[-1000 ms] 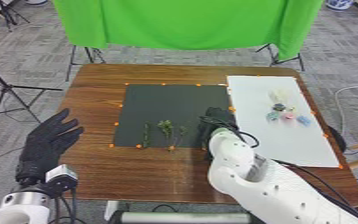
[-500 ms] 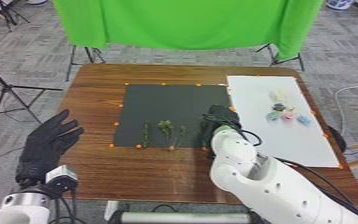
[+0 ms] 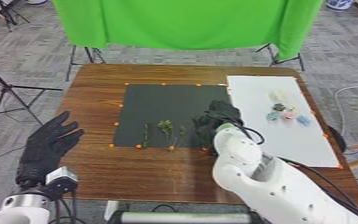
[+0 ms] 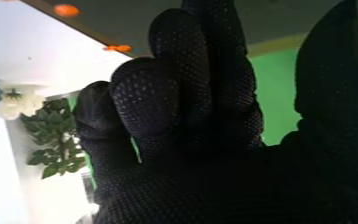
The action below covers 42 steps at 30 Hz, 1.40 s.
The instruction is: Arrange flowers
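Here's the right robot hand (image 3: 217,111), just right of the middle of the frame, open and empty, its fingers loosely extended and pointing toward the top of the picture. It sits above the seam where the black mat (image 3: 158,102) meets the white sheet (image 3: 286,145), and that seam is the whole story: flower heads one way, greenery the other. Off to its right, well apart and about level with it, lies the cluster: teal bloom (image 3: 273,116) closest, then pink bloom (image 3: 288,115), then blue bloom (image 3: 305,120) farthest out, with a dark green piece (image 3: 279,107) above the pink and a pale cream flower (image 3: 278,95) at the upper end, its long axis running roughly up the frame. If a flower is next, I'd call a sideways reach to the right, no crossing over. Go left instead and the green stems (image 3: 146,135) are nearer, lying lengthwise up the mat, roughly along the fingers, so a pinch across them likely wants a turn of the wrist. Way over at the left edge of the counter (image 3: 140,180), the left robot hand (image 3: 47,145), open and empty, is far the worse placed for those blooms.
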Each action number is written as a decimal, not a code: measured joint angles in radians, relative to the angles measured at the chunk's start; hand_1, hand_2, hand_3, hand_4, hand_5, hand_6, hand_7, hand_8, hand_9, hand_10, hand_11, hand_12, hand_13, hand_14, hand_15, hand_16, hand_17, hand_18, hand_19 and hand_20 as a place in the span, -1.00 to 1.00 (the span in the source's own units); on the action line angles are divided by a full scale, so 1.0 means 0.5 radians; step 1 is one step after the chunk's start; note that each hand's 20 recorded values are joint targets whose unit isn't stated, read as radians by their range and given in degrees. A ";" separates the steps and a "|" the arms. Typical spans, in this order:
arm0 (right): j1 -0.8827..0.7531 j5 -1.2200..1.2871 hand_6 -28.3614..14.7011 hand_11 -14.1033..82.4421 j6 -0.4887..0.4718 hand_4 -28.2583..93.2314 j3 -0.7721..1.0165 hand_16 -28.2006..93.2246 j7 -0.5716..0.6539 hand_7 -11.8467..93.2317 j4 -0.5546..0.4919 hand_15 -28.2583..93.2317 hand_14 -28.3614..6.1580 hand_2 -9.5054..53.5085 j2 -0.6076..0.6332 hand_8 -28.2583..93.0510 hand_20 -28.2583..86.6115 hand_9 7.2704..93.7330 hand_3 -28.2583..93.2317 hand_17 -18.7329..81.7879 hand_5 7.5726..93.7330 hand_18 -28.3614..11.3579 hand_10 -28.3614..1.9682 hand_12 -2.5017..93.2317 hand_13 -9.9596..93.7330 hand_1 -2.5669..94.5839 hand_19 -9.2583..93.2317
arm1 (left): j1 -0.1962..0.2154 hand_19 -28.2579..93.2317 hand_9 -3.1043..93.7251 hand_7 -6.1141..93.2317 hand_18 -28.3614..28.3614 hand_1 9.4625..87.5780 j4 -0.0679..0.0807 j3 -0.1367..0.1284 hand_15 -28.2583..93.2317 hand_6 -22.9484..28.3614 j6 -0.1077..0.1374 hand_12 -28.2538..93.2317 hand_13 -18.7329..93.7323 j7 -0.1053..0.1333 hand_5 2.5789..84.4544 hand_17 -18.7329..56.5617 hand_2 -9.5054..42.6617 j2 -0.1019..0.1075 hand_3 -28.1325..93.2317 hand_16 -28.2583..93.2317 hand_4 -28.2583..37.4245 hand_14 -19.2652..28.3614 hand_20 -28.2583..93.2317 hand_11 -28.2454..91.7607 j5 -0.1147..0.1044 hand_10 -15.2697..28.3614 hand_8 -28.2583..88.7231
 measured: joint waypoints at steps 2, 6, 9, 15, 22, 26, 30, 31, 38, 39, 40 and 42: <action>-0.001 0.000 0.02 0.36 -0.002 -0.93 0.014 -0.29 -0.005 -0.33 -0.009 0.79 -0.10 -0.91 0.001 -0.71 0.34 0.63 0.79 0.18 0.74 -1.00 -0.38 -0.53 0.64 -0.41 1.00 | 0.001 0.49 -0.23 -0.58 0.81 -0.62 0.000 0.001 0.28 0.28 0.000 -0.39 -0.22 0.001 -0.19 -0.72 -0.29 0.000 0.78 -0.70 -0.79 0.92 -0.64 -0.06 0.000 0.64 -0.70; 0.000 0.004 -0.04 0.36 0.008 -0.92 0.037 -0.31 -0.010 -0.31 -0.031 0.80 -0.22 -0.88 0.026 -0.72 0.28 0.46 0.79 0.15 0.61 -1.00 -0.53 -0.55 0.53 -0.43 1.00 | 0.005 0.49 -0.23 -0.58 0.81 -0.62 0.000 0.002 0.28 0.28 0.001 -0.39 -0.22 0.007 -0.18 -0.72 -0.30 0.000 0.79 -0.70 -0.79 0.92 -0.64 -0.06 0.000 0.64 -0.70; -0.005 0.046 -0.13 0.23 0.030 -0.92 0.091 -0.37 -0.025 -0.31 -0.050 0.80 -0.40 -0.85 0.068 -0.75 0.33 0.23 0.83 0.10 0.39 -0.95 -0.73 -0.62 0.35 -0.45 1.00 | 0.013 0.49 -0.23 -0.58 0.81 -0.62 -0.001 0.002 0.28 0.28 0.003 -0.39 -0.22 0.013 -0.18 -0.72 -0.30 0.001 0.79 -0.70 -0.79 0.92 -0.64 -0.06 0.000 0.64 -0.70; -0.108 0.341 -0.15 0.15 0.199 -0.93 0.405 -0.41 -0.176 -0.29 -0.093 0.80 -0.45 -0.84 0.180 -0.78 0.34 0.08 0.87 0.05 0.24 -0.88 -0.76 -0.66 0.25 -0.45 1.00 | 0.034 0.49 -0.23 -0.58 0.81 -0.62 -0.005 0.002 0.28 0.28 0.011 -0.39 -0.22 0.030 -0.19 -0.72 -0.29 0.002 0.78 -0.70 -0.79 0.92 -0.64 -0.05 -0.002 0.64 -0.70; -0.137 0.340 -0.14 0.03 0.287 -0.94 0.459 -0.42 -0.251 -0.30 -0.098 0.79 -0.43 -0.85 0.395 -0.79 0.32 0.01 0.90 0.03 0.17 -0.84 -0.73 -0.67 0.21 -0.45 1.00 | 0.043 0.49 -0.23 -0.58 0.81 -0.62 -0.013 0.013 0.28 0.28 0.026 -0.39 -0.22 0.049 -0.19 -0.71 -0.30 0.008 0.79 -0.70 -0.79 0.92 -0.64 -0.06 -0.004 0.65 -0.70; -0.152 0.340 -0.16 -0.13 0.287 -0.95 0.493 -0.44 -0.251 -0.33 -0.080 0.78 -0.42 -0.87 0.473 -0.79 0.31 -0.02 0.92 0.02 0.14 -0.83 -0.69 -0.68 0.19 -0.45 1.00 | 0.042 0.49 -0.23 -0.58 0.81 -0.62 -0.015 0.020 0.28 0.28 0.031 -0.39 -0.22 0.051 -0.19 -0.72 -0.30 0.012 0.79 -0.70 -0.79 0.92 -0.64 -0.06 -0.004 0.65 -0.70; -0.168 0.341 -0.15 -0.15 0.324 -0.95 0.503 -0.44 -0.250 -0.34 -0.055 0.78 -0.41 -0.87 0.560 -0.78 0.32 -0.03 0.93 0.02 0.12 -0.83 -0.68 -0.67 0.19 -0.45 1.00 | 0.042 0.49 -0.23 -0.58 0.81 -0.62 -0.018 0.024 0.28 0.28 0.031 -0.39 -0.22 0.049 -0.19 -0.72 -0.29 0.013 0.78 -0.70 -0.79 0.92 -0.64 -0.06 -0.004 0.65 -0.70; -0.174 0.342 -0.15 -0.15 0.347 -0.95 0.505 -0.44 -0.250 -0.35 -0.047 0.77 -0.41 -0.88 0.583 -0.79 0.32 -0.03 0.93 0.02 0.11 -0.82 -0.67 -0.67 0.19 -0.44 1.00 | 0.042 0.49 -0.23 -0.58 0.81 -0.62 -0.019 0.026 0.28 0.28 0.031 -0.39 -0.22 0.047 -0.19 -0.72 -0.29 0.013 0.78 -0.70 -0.79 0.92 -0.64 -0.06 -0.004 0.65 -0.70; -0.201 0.372 -0.15 -0.19 0.391 -0.95 0.544 -0.44 -0.250 -0.37 0.036 0.77 -0.39 -0.90 0.731 -0.78 0.32 -0.06 0.95 0.02 0.08 -0.82 -0.59 -0.67 0.19 -0.41 1.00 | 0.041 0.49 -0.22 -0.58 0.81 -0.62 -0.019 0.041 0.28 0.28 0.031 -0.38 -0.22 0.047 -0.19 -0.72 -0.29 0.013 0.79 -0.70 -0.79 0.92 -0.64 -0.05 -0.004 0.65 -0.70; -0.201 0.378 -0.14 -0.20 0.382 -0.96 0.550 -0.43 -0.250 -0.37 0.052 0.77 -0.39 -0.90 0.743 -0.78 0.33 -0.05 0.95 0.02 0.08 -0.82 -0.59 -0.67 0.19 -0.40 1.00 | 0.041 0.49 -0.22 -0.58 0.81 -0.62 -0.019 0.042 0.28 0.28 0.031 -0.38 -0.22 0.049 -0.19 -0.72 -0.30 0.013 0.79 -0.70 -0.79 0.92 -0.64 -0.04 -0.004 0.65 -0.70; -0.201 0.384 -0.14 -0.20 0.370 -0.96 0.556 -0.43 -0.250 -0.37 0.068 0.77 -0.39 -0.91 0.752 -0.78 0.33 -0.05 0.96 0.02 0.08 -0.82 -0.58 -0.67 0.20 -0.39 1.00 | 0.041 0.49 -0.22 -0.58 0.81 -0.62 -0.019 0.042 0.28 0.28 0.032 -0.38 -0.21 0.050 -0.19 -0.72 -0.30 0.013 0.79 -0.70 -0.79 0.92 -0.64 -0.04 -0.004 0.65 -0.70; -0.201 0.390 -0.13 -0.20 0.332 -0.96 0.567 -0.44 -0.250 -0.37 0.095 0.77 -0.38 -0.91 0.758 -0.78 0.33 -0.05 0.96 0.02 0.08 -0.81 -0.57 -0.67 0.20 -0.38 1.00 | 0.041 0.49 -0.22 -0.58 0.81 -0.62 -0.019 0.042 0.28 0.28 0.032 -0.38 -0.22 0.050 -0.19 -0.72 -0.30 0.013 0.79 -0.70 -0.79 0.92 -0.64 -0.04 -0.004 0.65 -0.70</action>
